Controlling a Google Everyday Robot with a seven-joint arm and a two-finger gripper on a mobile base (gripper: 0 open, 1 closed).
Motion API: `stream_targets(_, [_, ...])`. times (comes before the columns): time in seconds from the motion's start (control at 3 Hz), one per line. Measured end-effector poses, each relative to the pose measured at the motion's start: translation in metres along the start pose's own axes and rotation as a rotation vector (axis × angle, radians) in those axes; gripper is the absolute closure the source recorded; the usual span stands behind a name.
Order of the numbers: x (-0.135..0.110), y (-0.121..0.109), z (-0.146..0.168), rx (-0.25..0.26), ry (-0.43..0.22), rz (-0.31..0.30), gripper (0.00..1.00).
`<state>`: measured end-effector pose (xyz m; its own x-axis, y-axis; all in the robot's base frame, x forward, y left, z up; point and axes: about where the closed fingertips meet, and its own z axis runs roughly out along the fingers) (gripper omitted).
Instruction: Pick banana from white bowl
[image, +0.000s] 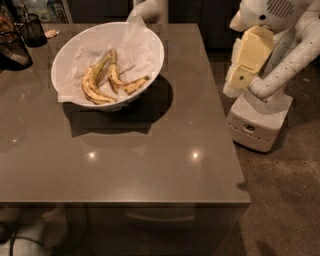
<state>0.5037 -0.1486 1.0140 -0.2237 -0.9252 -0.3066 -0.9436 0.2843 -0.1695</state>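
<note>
Curving in white bowl (59, 62), banana (121, 85) points right; pincer (150, 9) off table's right edge, state unclear

One white bowl (100, 25) holds two bananas: one short blotched banana (125, 85), one longer yellow banana (91, 86). Two dark cups, one (32, 29) behind the other (12, 50), stand on one table (150, 165). One gripper (150, 7) shows at the right, beside the table

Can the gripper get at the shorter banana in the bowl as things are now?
Probably yes. The gripper hangs off the table's right edge, away from the bowl; the banana lies uncovered on top, with nothing standing between.
</note>
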Motion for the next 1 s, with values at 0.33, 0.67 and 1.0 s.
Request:
stream_targets(0.33, [-0.011,-0.005,0.0,0.02,-0.021,-0.013,0.0])
stream_targets(0.67, [-0.039,-0.007,0.003,-0.011,-0.092,0.003,0.0])
stream_targets(1.0, [-0.08,-0.013,0.012,-0.051,-0.106,0.021,0.0])
